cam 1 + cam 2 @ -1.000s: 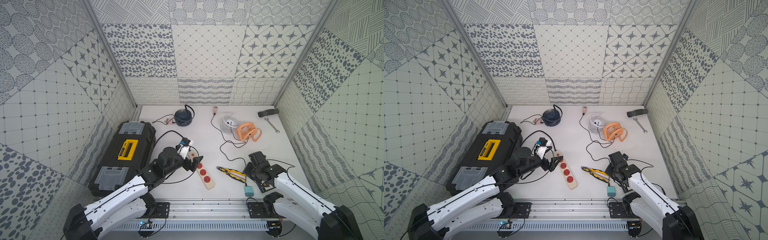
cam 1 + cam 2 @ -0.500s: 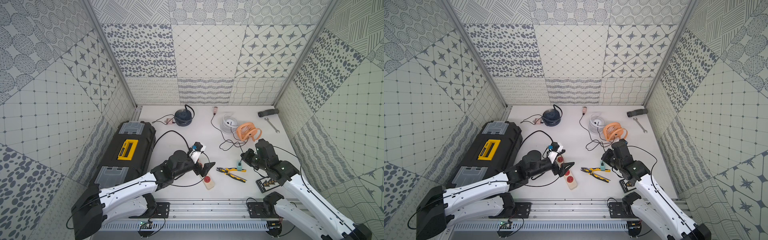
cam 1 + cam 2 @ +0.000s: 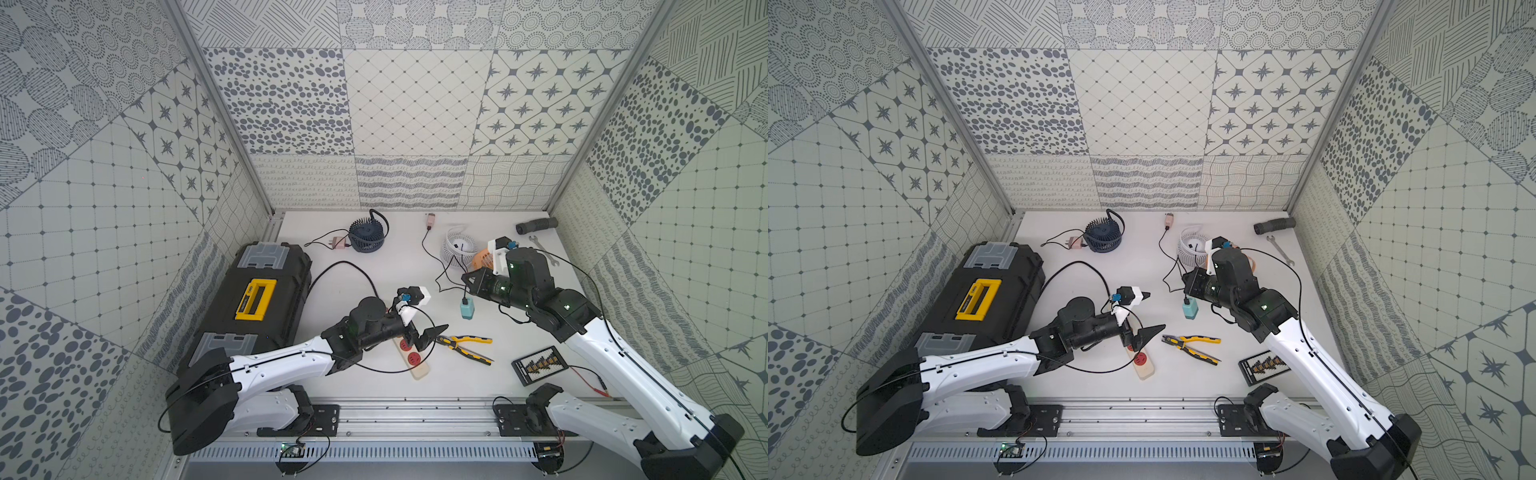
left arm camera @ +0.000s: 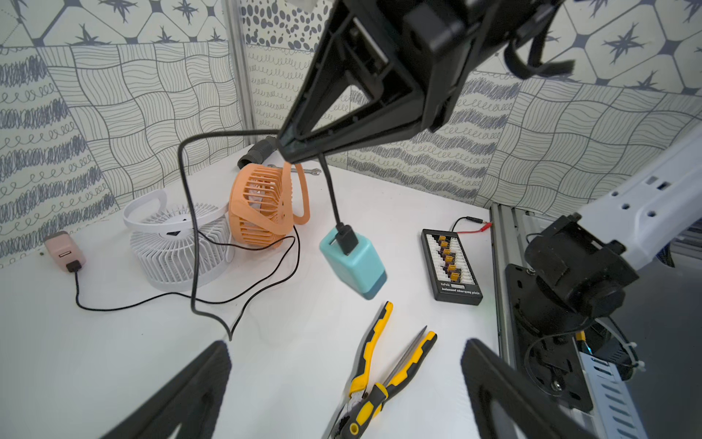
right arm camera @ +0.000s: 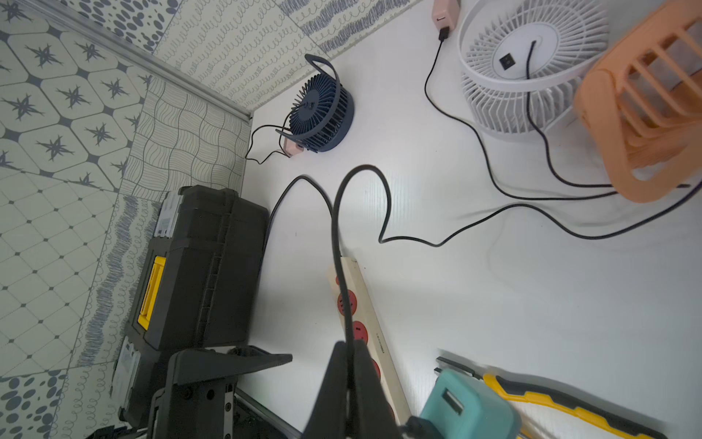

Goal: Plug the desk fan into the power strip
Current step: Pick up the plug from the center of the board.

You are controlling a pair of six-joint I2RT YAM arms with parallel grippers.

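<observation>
Nearest the front rail: left gripper, released, jaws spread wide with nothing between them, poised above the power strip. Power strip flat on the white table, slanted, front centre, between the toolbox and the pliers; far end masked by the left wrist in both top views, two red sockets showing. Right of the pliers, close to the front edge: black connector board with a red lead. Toolbox hard against the left wall, lid down, yellow handle on top; contents not visible. Mid-table: right gripper, clenched on a black cable, teal adapter hanging on that cable below the jaws, apart from the strip and beyond the pliers. Cable trailing toward the orange fan. Open surface between adapter and strip. Farther back: white fan just beside the orange fan, blue fan with a pink adapter beside it. In the back-right corner, near the wall: black tube and wrench.
</observation>
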